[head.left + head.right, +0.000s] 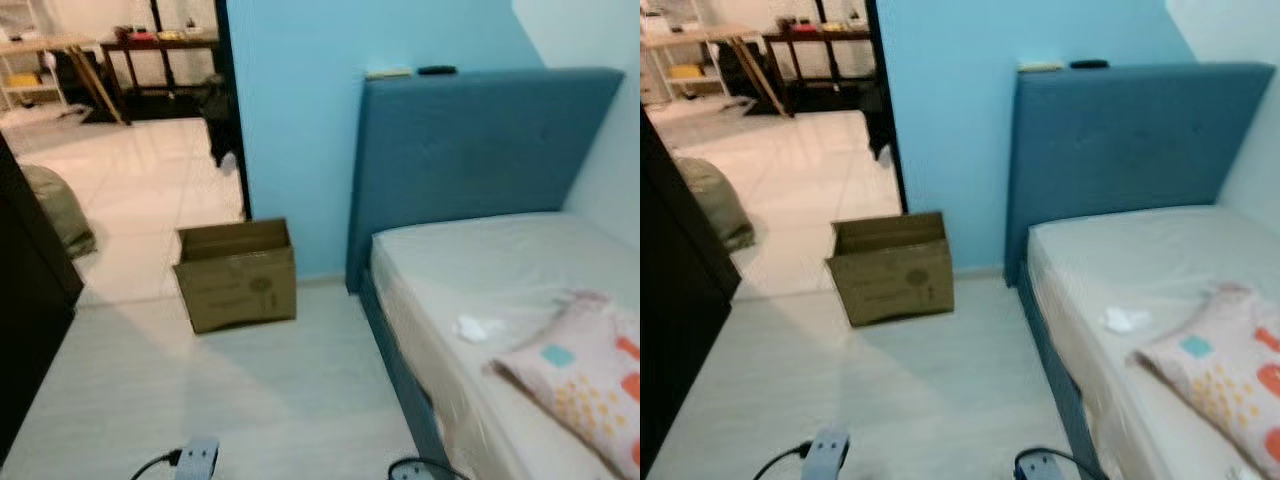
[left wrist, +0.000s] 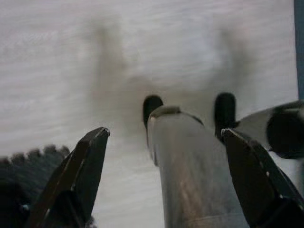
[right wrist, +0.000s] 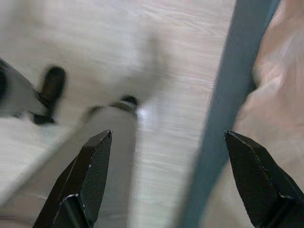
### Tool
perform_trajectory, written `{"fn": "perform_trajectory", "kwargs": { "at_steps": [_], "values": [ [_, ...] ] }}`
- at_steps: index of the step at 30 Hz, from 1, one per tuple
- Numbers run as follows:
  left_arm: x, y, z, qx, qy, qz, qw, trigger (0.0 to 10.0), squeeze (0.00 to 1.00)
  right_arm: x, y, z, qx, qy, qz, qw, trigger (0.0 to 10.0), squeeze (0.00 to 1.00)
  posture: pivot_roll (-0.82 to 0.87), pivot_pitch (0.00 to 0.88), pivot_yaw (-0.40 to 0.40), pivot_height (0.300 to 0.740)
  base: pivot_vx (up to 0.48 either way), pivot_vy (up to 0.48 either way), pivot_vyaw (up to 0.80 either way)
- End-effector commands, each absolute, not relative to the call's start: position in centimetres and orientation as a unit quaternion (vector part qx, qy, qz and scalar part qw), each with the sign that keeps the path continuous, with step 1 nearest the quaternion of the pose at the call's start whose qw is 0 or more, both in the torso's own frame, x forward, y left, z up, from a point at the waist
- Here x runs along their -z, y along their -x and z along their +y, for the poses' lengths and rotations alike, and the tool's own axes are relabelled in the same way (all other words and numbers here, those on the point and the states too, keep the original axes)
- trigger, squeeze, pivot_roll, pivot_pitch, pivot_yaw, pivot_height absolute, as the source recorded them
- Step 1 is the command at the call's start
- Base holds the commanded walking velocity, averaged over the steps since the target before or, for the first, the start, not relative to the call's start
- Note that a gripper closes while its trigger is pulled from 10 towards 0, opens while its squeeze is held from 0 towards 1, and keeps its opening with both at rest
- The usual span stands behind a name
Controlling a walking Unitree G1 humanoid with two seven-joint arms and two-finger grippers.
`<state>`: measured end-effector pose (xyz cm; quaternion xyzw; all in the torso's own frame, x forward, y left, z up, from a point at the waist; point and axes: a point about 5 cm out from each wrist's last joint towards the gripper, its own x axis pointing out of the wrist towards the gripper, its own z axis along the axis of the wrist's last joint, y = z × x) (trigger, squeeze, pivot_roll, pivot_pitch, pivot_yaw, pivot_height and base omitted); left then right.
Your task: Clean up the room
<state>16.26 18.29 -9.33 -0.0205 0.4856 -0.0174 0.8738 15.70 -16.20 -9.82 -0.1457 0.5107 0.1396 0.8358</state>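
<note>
The left end effector (image 2: 164, 142) hangs low over the pale wood-look floor (image 1: 230, 390), its 2 black fingers (image 2: 80, 171) spread wide with nothing between them; past them show the robot's grey leg and dark feet. The right end effector (image 3: 166, 142) hangs likewise, fingers (image 3: 256, 175) spread and empty, over the floor just beside the blue bed frame (image 3: 228, 95).

To the right stands the bed (image 1: 480, 300) with a bare off-white mattress. On it, near the robot, lies a patterned pillow (image 1: 590, 380) with orange and teal marks, and just beside it, toward the mattress's left edge, a small crumpled white scrap (image 1: 478, 328).

Farther on, to the left of the bed, an open cardboard box (image 1: 238, 275) sits on the floor close to the light blue wall (image 1: 290, 100). The blue headboard (image 1: 470, 140) rises behind the mattress; on its top edge rest a flat yellowish item (image 1: 388, 73) and a dark one (image 1: 436, 70), too small to tell.

Through the doorway on the left, a tiled floor (image 1: 140, 190) leads to a dark worktop (image 1: 160, 42) and a lighter one (image 1: 45, 45); a greenish bag (image 1: 60, 210) lies nearer.
</note>
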Motion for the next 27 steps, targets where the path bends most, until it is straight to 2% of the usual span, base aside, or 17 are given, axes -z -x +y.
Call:
{"fn": "perform_trajectory", "kwargs": {
  "at_steps": [1, 7, 14, 27],
  "values": [
    [9.1, -17.0, 17.5, 0.029, 0.022, 0.477, 0.878, 10.0, 0.00, 10.0, -15.0, -17.2, -0.130, 0.153, 0.526, 0.827, 10.0, 0.00, -0.03, 0.008, -0.017, 0.740, 0.251, 0.000, -0.80],
    [9.0, -17.2, 17.3, 0.030, 0.022, 0.475, 0.879, 10.0, 0.00, 9.9, -15.2, -17.5, -0.130, 0.156, 0.523, 0.828, 10.0, 0.00, -0.03, 0.004, -0.019, 0.740, 0.254, 0.000, -0.80],
    [9.1, -17.1, 17.4, 0.029, 0.023, 0.476, 0.879, 10.0, 0.00, 9.8, -15.5, -17.4, -0.128, 0.156, 0.520, 0.830, 10.0, 0.00, -0.03, 0.009, -0.018, 0.740, 0.252, 0.000, 0.00],
    [9.1, -16.9, 17.6, 0.027, 0.024, 0.479, 0.877, 10.0, 0.00, 9.8, -15.5, -18.3, -0.087, 0.172, 0.524, 0.830, 10.0, 0.00, -0.03, 0.015, -0.009, 0.740, 0.253, 0.000, -0.78]
  ]
}}
